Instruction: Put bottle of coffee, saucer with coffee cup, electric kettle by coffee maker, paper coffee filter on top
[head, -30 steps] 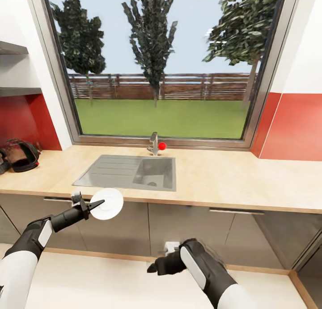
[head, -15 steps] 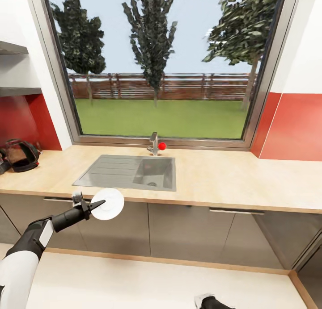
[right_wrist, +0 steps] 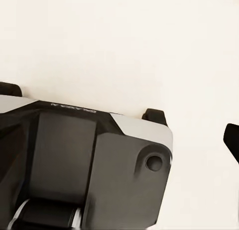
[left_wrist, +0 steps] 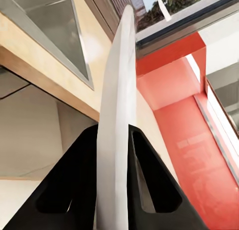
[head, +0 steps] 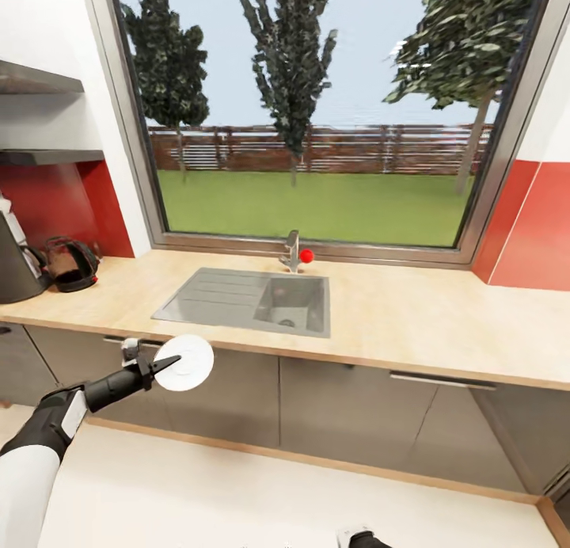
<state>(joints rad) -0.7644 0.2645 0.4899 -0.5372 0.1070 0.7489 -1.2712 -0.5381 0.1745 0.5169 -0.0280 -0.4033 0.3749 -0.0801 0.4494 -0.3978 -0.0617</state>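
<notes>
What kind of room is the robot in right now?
A home kitchen, by the look of it: a steel sink with a faucet set into a wooden countertop, and a coffee maker at the far left.

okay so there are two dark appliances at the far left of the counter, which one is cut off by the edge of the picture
The coffee maker, the taller dark grey one at the frame's left edge. The electric kettle beside it, rounder with red trim, shows whole.

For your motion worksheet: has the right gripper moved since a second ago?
Yes. The right gripper has dropped toward the floor, away from the countertop edge.
</notes>
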